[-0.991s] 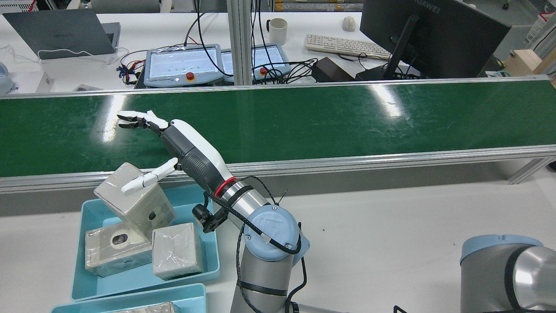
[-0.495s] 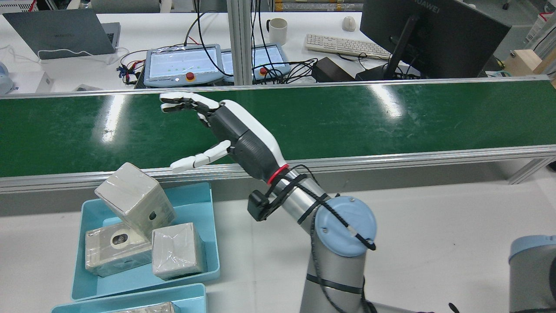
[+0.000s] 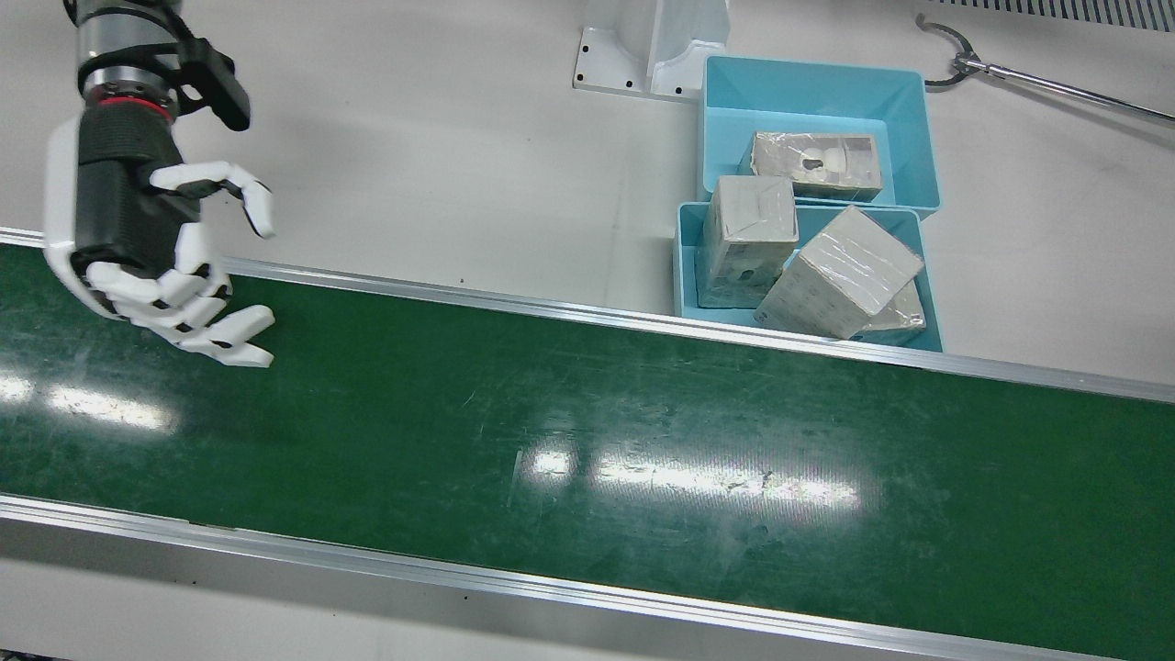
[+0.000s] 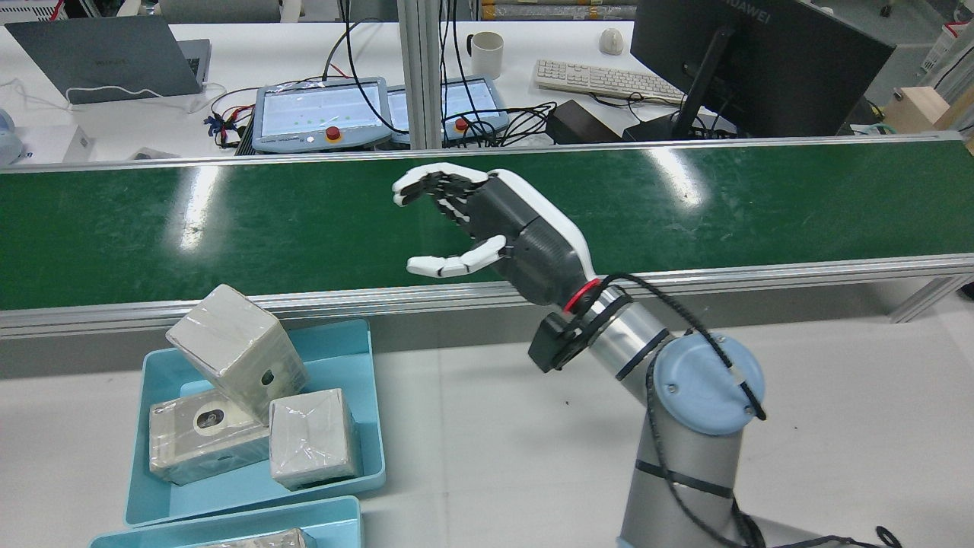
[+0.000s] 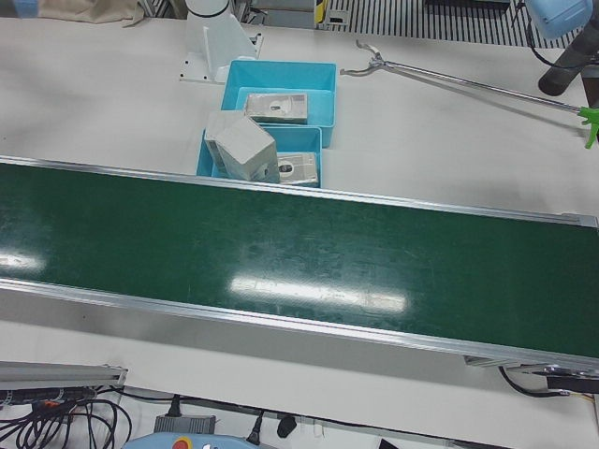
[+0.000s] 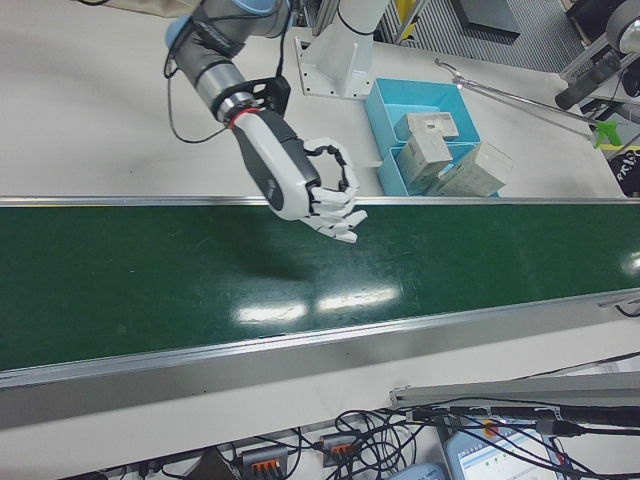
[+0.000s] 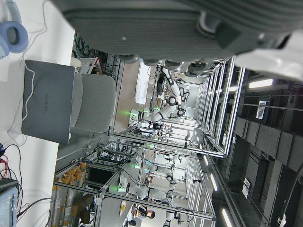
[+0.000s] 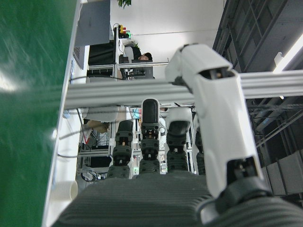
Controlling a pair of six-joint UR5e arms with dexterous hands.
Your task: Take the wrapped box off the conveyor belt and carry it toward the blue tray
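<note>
The green belt lies bare along its whole length, so a hand can pass anywhere over it; only the raised metal rails along both edges stand in the way. The white table beside the blue trays is open. The near tray is crowded with wrapped boxes, one tilted above its rim.

— What colours do we see here?
— We see a dark green conveyor belt edged in silver, and a white worktop.
— And the rest?
— We note pale blue trays, grey-beige wrapped boxes under clear film, and a hand in black and white, white fingers, red ring at its wrist.
</note>
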